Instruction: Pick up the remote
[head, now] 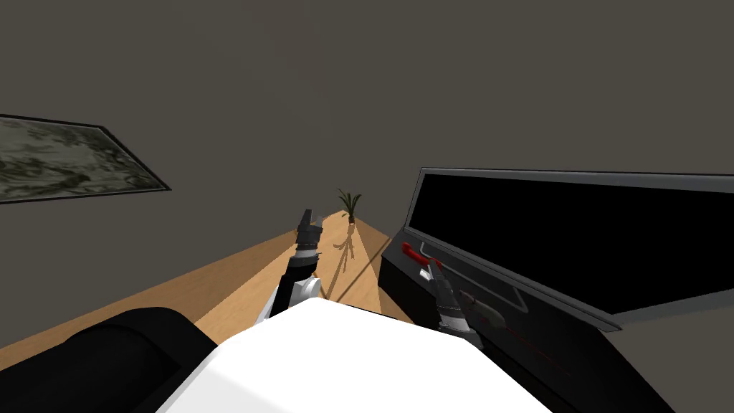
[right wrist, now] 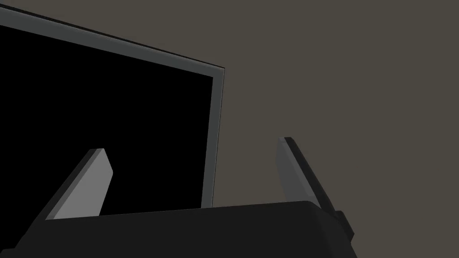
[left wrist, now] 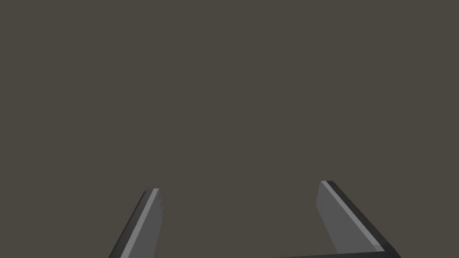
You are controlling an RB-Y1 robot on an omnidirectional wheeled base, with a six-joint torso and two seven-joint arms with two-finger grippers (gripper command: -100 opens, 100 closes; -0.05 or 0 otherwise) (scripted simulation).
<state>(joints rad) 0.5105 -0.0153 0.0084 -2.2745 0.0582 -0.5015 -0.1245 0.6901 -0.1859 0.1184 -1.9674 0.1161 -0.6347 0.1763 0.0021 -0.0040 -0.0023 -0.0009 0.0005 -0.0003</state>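
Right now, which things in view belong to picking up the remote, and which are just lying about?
Job: red bar-shaped object, likely the remote, on the black stand; open right tool near it.

Lying about: grey-framed black screen; green potted plant; dark-framed picture; black sofa; open left tool, idle.

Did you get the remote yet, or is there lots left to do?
Not yet. Done: I stand at the dark TV stand, by the TV. In hand: my right gripper hangs open close to a small red thing on the stand, likely the remote; nothing is between its fingers. Left: lower onto it, shut, lift. My left gripper is open, away from the stand.
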